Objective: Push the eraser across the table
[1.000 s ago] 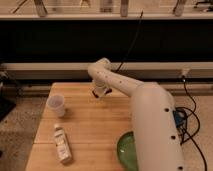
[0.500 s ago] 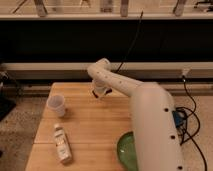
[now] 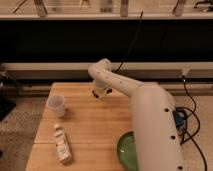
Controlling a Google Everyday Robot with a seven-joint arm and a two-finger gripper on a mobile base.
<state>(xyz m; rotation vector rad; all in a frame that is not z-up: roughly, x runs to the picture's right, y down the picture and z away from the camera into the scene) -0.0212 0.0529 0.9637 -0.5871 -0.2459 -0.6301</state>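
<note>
Hanging low over the far middle of the table, the gripper sits at the end of the white arm, which reaches in from the near right. Whether it is released or clenched: cannot tell. It appears to be at or just above the wood. A small dark patch directly beneath it may be the eraser, but it cannot be told apart from the gripper's own shadow; nowhere else on the table does the eraser show.

To the left of the gripper, nearer the table's left edge, a pale see-through cup stands upright. Contents: cannot tell.

Closer to the front left, well apart from the gripper, a small white bottle with a label lies on its side, running roughly front to back.

At the front edge, a green bowl rests on the wood, its right part hidden behind the arm. No contents visible in the part that shows.
</note>
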